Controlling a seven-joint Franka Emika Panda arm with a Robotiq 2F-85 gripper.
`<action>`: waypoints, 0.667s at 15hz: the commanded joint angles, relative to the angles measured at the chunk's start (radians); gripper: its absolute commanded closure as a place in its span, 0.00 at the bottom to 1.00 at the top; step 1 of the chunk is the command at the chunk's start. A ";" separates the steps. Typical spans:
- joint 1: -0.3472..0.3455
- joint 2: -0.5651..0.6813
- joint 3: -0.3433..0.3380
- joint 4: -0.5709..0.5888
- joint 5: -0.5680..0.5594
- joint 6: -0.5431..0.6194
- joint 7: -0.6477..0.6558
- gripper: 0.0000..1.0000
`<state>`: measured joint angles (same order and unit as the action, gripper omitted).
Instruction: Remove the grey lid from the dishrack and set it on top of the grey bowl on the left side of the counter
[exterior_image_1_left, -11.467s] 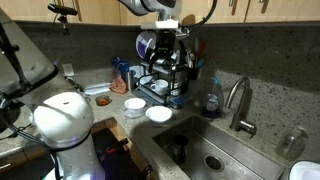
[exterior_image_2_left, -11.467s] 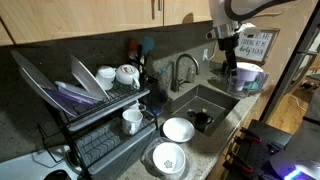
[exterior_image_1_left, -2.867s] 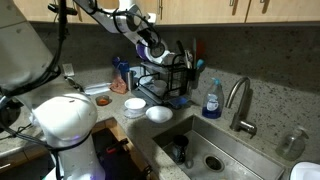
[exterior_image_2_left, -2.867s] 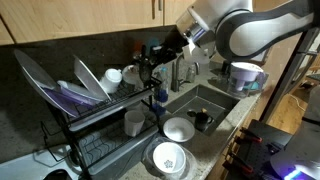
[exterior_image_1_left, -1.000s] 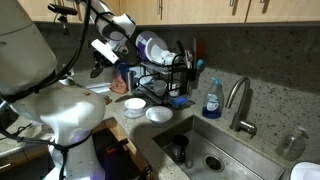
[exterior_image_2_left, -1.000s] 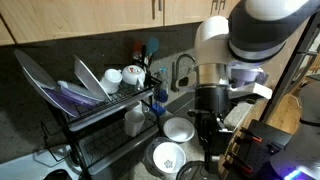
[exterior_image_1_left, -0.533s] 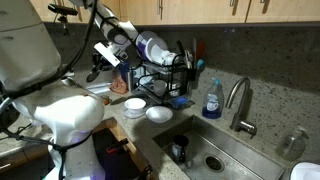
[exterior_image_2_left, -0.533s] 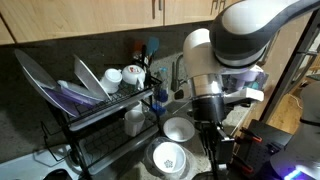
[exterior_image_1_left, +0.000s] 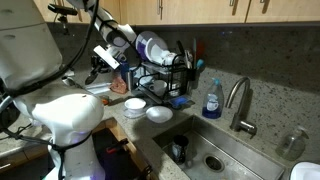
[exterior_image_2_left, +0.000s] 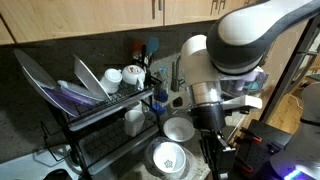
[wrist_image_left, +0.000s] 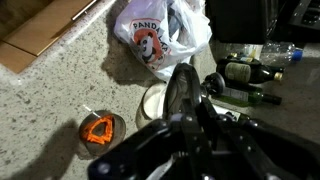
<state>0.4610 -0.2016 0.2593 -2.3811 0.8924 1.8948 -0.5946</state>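
change: I had carried the lid out of the dishrack; it hung beyond the rack's left end, barely drifting lately | my claw: pinched on the lid's edge | bowl: pale rim under it on the worktop | judged: removal done, setting down remained

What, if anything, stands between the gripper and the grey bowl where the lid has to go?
Nothing visible does. In the wrist view the gripper hangs directly over the grey bowl, partly hiding it. The small dish with orange pieces, the plastic bag and the bottles lie off to the sides.
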 joint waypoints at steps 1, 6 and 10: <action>-0.016 0.106 0.047 0.038 0.046 0.022 -0.127 0.97; -0.024 0.234 0.085 0.055 0.149 0.088 -0.292 0.97; -0.035 0.325 0.096 0.075 0.270 0.160 -0.372 0.97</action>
<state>0.4494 0.0614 0.3329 -2.3392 1.0897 2.0183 -0.9162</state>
